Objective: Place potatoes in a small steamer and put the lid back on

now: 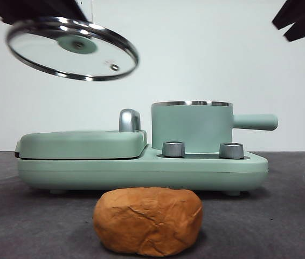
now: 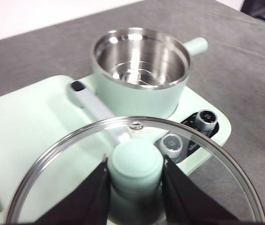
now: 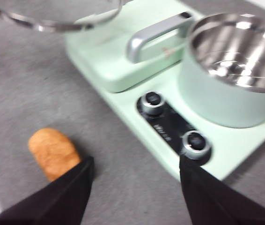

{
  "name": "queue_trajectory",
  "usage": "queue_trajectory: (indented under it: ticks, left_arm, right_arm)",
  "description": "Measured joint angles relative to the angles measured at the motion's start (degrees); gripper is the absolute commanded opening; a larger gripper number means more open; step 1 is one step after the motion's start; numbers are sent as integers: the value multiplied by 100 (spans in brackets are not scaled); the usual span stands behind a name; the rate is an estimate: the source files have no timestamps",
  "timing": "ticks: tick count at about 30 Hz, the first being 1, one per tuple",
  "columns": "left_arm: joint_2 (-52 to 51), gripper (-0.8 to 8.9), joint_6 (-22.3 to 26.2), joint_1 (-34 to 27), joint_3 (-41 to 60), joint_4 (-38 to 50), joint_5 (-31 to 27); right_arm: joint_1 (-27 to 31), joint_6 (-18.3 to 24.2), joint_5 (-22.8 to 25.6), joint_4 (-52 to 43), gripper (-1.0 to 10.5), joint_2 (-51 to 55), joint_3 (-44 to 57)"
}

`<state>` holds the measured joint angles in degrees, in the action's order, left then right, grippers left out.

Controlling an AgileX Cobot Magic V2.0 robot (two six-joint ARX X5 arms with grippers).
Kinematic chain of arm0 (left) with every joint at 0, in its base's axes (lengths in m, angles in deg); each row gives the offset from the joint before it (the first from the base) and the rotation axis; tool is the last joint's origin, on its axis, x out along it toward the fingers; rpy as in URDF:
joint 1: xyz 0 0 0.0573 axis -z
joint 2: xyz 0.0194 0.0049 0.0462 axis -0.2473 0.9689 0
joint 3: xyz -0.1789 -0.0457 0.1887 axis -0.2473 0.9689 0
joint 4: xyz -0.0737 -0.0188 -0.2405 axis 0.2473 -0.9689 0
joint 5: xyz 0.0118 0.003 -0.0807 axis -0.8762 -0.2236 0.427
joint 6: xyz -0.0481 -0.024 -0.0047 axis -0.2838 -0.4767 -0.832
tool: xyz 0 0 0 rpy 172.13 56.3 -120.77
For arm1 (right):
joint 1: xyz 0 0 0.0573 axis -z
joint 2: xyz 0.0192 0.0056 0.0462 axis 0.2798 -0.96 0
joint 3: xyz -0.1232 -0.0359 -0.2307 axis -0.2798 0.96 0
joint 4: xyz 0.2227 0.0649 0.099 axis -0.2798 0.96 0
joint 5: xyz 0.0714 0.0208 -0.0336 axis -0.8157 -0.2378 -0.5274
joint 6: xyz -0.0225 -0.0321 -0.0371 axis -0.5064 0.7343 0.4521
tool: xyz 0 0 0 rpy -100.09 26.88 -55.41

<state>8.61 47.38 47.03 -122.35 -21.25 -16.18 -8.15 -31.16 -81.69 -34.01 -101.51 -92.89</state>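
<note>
Potato [image 1: 147, 221] lies on bench [image 1: 282, 216], long axis crosswise in front view. Left end effector [image 2: 136, 171] clenches lid [image 1: 73, 48] knob, lid tilted; right end effector [image 3: 135, 171] spread, empty.

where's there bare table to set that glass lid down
The left gripper holds the lid in the air. Bare grey table lies either side of the potato, in front of the green cooker base. The steamer and two knobs crowd the base itself.
</note>
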Motion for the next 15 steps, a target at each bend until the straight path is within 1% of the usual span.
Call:
queue_trajectory:
  ticks: [4,8,11,15]
  left_arm:
    - [-542,9,-79,-4,151,-389,-223]
    - [-859,9,-103,-96,177,-831,-275]
    - [-977,9,-138,-133,186,-903,-273]
    - [-1102,9,-160,-138,188,-848,-372]
  right_arm:
    - [-431,9,-2,4,290,-223,0]
    - [-942,157,0,0,291,-581,0]
    - [-1305,330,26,-2,315,-944,0]
    - [-1746,549,179,-92,364,-1484,0]
